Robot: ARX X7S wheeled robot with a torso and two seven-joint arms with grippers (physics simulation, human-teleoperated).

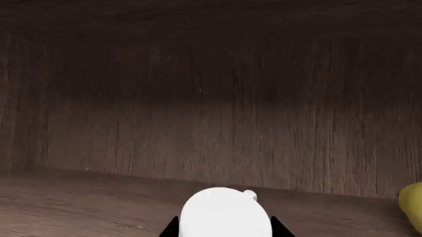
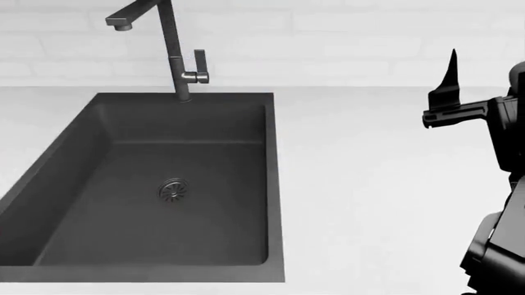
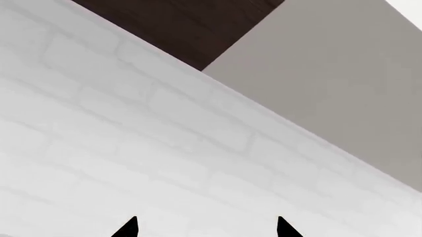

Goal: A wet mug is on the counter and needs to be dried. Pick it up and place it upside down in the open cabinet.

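Here the left pincer [image 1: 226, 232] is clenched round the mug [image 1: 226, 213]: dark finger tips show on either side of the white body, which fills the space between them. Only a rounded white surface is visible, so I cannot tell whether the mug is upside down. It hangs inside the open cabinet [image 1: 211, 123], in front of the brown wooden back wall and just above the shelf board. A yellow thing [image 1: 412, 207] sits on the shelf, off to one side of the mug.

The mug is likely stiff, smooth and breakable, and wet, so probably slippery; a firm squeeze across the body suits it, and a soft set-down.

The right pincer [image 3: 205, 228] is released, its two tips well apart and holding nothing, raised above the counter [image 2: 369, 184] to the side of the sink [image 2: 156, 184] and faucet [image 2: 168, 49].

No writing or labels can be read anywhere.
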